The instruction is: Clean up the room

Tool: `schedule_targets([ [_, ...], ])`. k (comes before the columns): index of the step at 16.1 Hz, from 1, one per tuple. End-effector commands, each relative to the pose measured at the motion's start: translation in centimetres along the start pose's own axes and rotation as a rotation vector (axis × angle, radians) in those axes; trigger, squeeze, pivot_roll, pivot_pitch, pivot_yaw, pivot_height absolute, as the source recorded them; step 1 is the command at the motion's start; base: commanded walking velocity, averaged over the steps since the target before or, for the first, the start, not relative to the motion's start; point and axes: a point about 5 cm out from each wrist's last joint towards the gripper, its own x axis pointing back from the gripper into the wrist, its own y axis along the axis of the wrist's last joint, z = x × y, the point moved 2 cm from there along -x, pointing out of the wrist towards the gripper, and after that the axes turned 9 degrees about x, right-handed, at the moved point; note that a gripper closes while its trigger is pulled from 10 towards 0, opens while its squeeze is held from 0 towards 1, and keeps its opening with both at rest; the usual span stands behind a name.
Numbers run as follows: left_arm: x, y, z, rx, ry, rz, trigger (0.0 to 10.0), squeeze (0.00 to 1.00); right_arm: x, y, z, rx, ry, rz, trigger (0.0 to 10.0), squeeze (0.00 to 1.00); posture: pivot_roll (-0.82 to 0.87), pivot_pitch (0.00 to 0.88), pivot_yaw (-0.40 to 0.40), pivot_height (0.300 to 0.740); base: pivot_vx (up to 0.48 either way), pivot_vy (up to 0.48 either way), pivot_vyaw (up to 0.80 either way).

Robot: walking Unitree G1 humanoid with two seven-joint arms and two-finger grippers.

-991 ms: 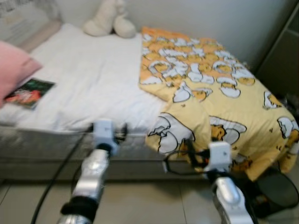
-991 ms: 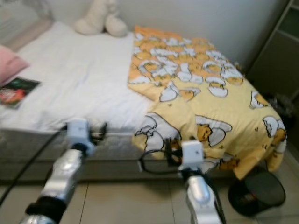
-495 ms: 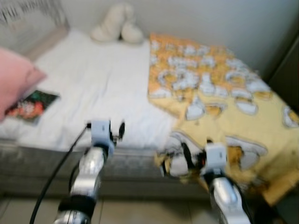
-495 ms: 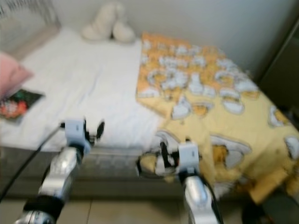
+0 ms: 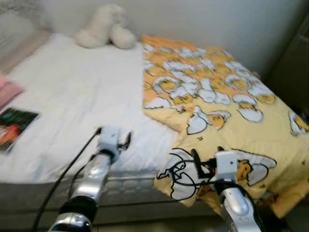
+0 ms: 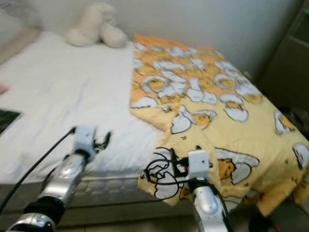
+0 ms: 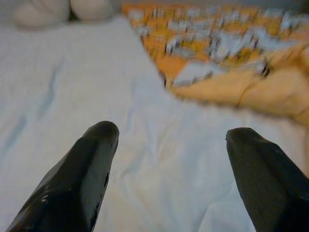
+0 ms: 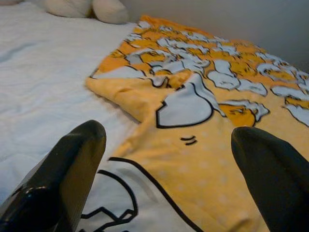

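Both claws, left claw [image 7: 164, 164] and right claw [image 8: 169, 169], hung wide and empty at the bed's [image 5: 72, 96] front edge. Straightening the rumpled yellow blanket [image 5: 217, 92] looked underway; next, the right claw needed to grip its near hem.

Bed [image 5: 72, 92] with white sheet. On it: yellow cartoon-print blanket [image 5: 227, 96] spread over the right half and hanging off the near edge; cream plush toy [image 5: 104, 26] at the far wall; book [image 5: 13, 126] and pink pillow [image 5: 7, 91] on the left.
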Motion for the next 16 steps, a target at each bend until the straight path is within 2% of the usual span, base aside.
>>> schedule_targets([
  [1, -0.6, 0.3, -1.5, 0.011, -0.045, 0.001, 10.0, 0.00, 0.2, -0.4, -1.5, 0.004, -0.039, 0.017, 10.0, 0.07, 0.05, 0.000, -0.071, 0.740, 0.000, 0.000, -0.69],
  [7, -0.9, 0.4, -0.7, -0.011, -0.022, -0.002, 10.0, 0.00, 0.7, -0.6, -1.2, 0.002, -0.025, 0.023, 10.0, 0.07, 0.04, 0.000, -0.079, 0.740, 0.000, 0.000, -0.69],
  [9, -0.9, 0.1, -0.5, -0.042, -0.009, 0.011, 10.0, 0.00, 1.4, -0.8, -1.3, 0.008, -0.017, 0.030, 10.0, 0.08, 0.03, 0.000, -0.088, 0.740, 0.000, 0.000, -0.67],
  [10, -1.0, -0.3, -0.3, -0.098, 0.010, 0.039, 10.0, 0.00, 2.3, -1.1, -1.3, 0.009, -0.007, 0.050, 10.0, 0.06, 0.01, 0.028, -0.109, 0.740, 0.000, 0.000, -0.67],
  [12, -1.3, -0.2, 0.2, -0.056, 0.077, 0.056, 10.0, 0.00, 4.1, -0.9, -1.3, 0.015, 0.000, 0.045, 10.0, 0.05, -0.03, 0.081, -0.131, 0.740, 0.000, 0.000, -0.20],
  [13, -1.9, 0.6, 0.6, -0.014, 0.127, 0.052, 10.0, 0.00, 5.1, -1.1, -1.1, 0.035, 0.026, 0.066, 10.0, 0.05, -0.05, 0.111, -0.139, 0.740, 0.000, 0.000, 0.00],
  [16, -2.3, 1.9, 0.3, -0.030, 0.127, -0.018, 10.0, 0.00, 8.0, -0.6, -1.4, 0.054, 0.026, 0.091, 10.0, 0.05, -0.11, 0.194, -0.163, 0.740, 0.000, 0.000, 0.00],
])
